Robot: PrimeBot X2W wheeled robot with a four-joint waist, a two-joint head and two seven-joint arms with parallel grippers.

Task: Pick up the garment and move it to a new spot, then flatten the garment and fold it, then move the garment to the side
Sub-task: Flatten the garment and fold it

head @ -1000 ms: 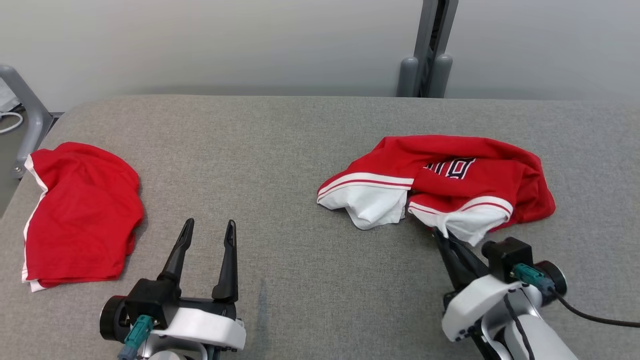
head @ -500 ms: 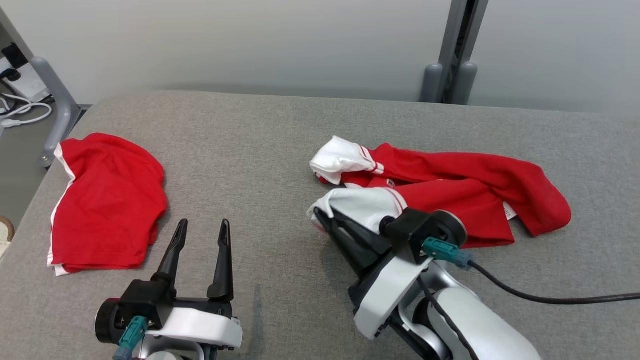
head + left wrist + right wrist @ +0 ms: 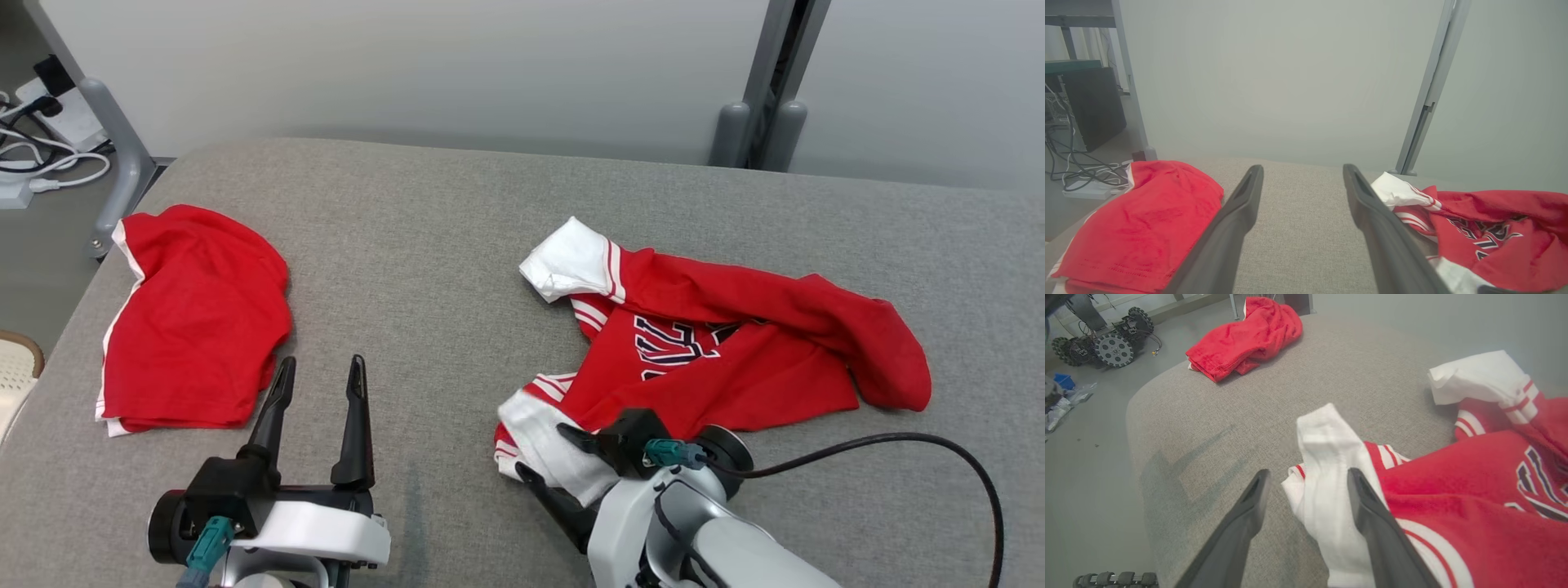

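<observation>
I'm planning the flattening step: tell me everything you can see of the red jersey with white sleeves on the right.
The jersey is soft red knit with white, red-striped sleeve ends and dark, white-edged lettering. It lies crumpled and half twisted on the grey table, one sleeve pointing left along its far edge, the other near the right gripper, whose open fingers straddle it.

Bare surface (image 3: 424, 269) centre, 12 o'clock: open lane. At 10 o'clock folded red garment (image 3: 196, 318) blocks; at 2 o'clock crumpled jersey (image 3: 735, 359).
</observation>
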